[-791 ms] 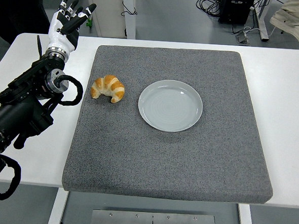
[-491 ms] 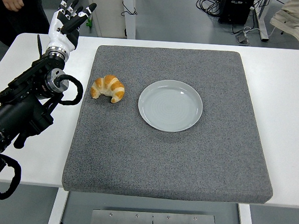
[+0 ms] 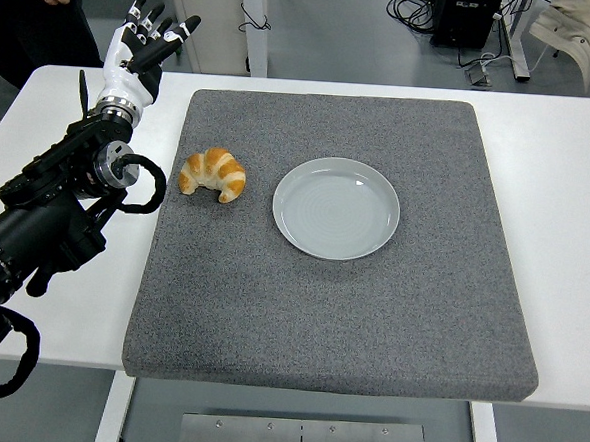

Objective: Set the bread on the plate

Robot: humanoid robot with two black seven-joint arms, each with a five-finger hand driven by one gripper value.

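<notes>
A golden croissant [image 3: 215,174] lies on the left part of the grey mat [image 3: 331,293]. To its right an empty pale grey plate [image 3: 336,208] sits near the mat's middle, a short gap between them. My left hand [image 3: 143,46] is raised over the table's far left corner, up and left of the croissant, its white-and-black fingers spread and holding nothing. The black left arm [image 3: 50,206] runs down to the picture's lower left. No right arm shows.
White table [image 3: 567,198] surrounds the mat. A person in dark clothes [image 3: 43,5] stands at the top left, just behind my left hand. Cables and equipment lie on the floor beyond the table's far edge.
My left hand has shifted slightly right and toward the mat. The person at the top left has moved, their hand now higher in the picture. Croissant and plate are unmoved.
</notes>
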